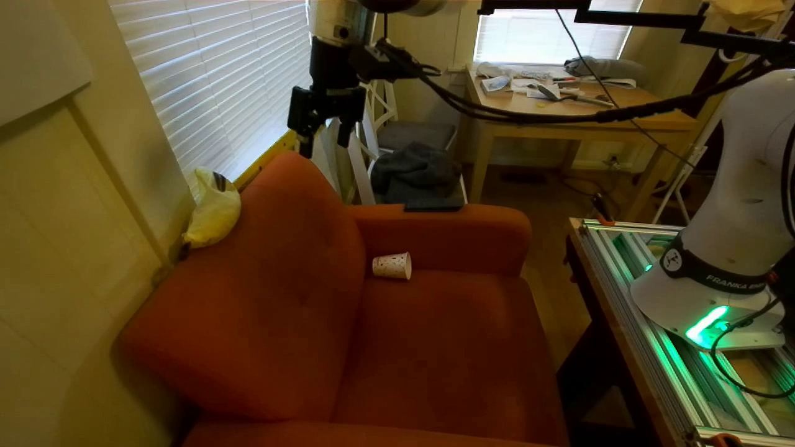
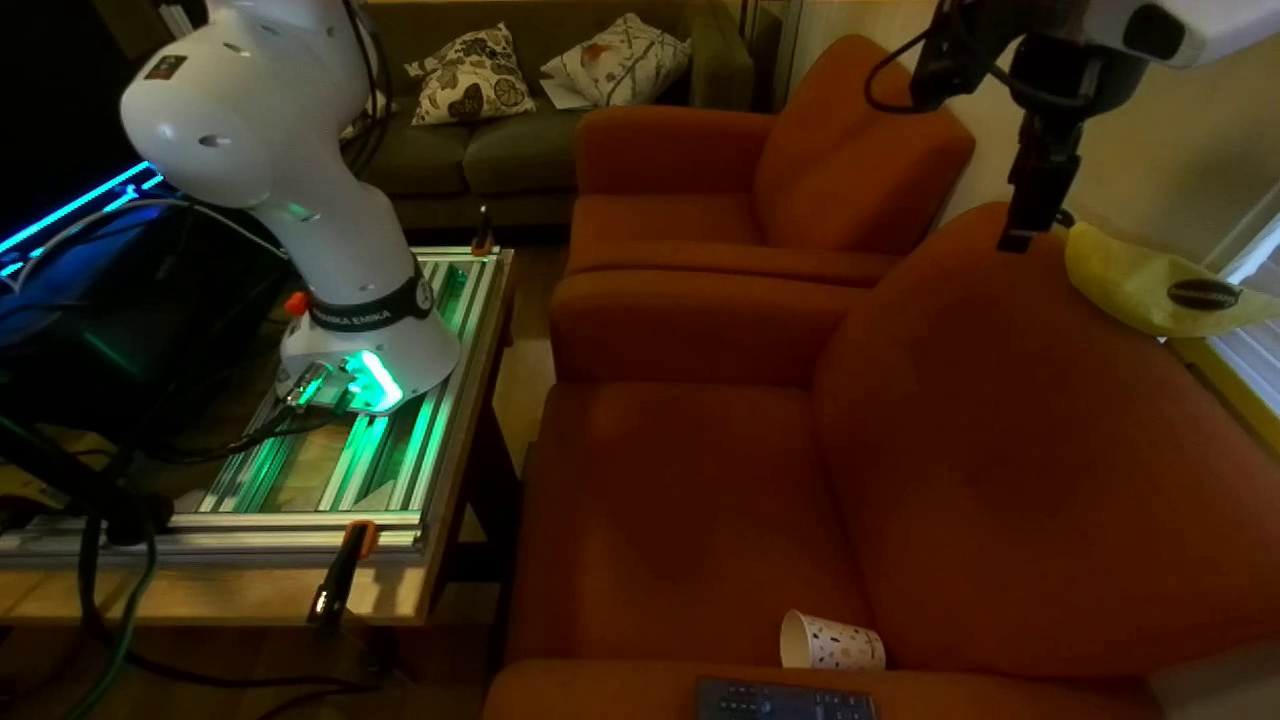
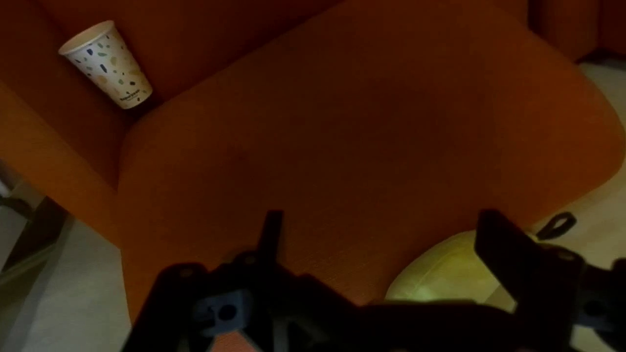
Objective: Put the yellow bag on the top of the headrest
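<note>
The yellow bag [image 1: 215, 214] lies limp on the top edge of the headrest [image 1: 282, 248], against the wall and window side. In an exterior view the bag [image 2: 1140, 282] shows a dark oval label and a dark loop, and it drapes along the rounded top of the headrest [image 2: 1010, 360]. My gripper [image 1: 325, 139] is open and empty, above the headrest; it also shows from the side in an exterior view [image 2: 1018, 235]. In the wrist view the open fingers [image 3: 381, 215] are apart, with the bag [image 3: 445, 269] partly hidden behind the right finger and gripper body.
A speckled paper cup [image 1: 391, 266] lies on its side on the seat by the armrest [image 1: 447, 230]. A remote [image 2: 785, 700] lies on that armrest. Window blinds [image 1: 230, 74] stand behind the sofa. A second orange chair [image 2: 690, 160] stands beside it.
</note>
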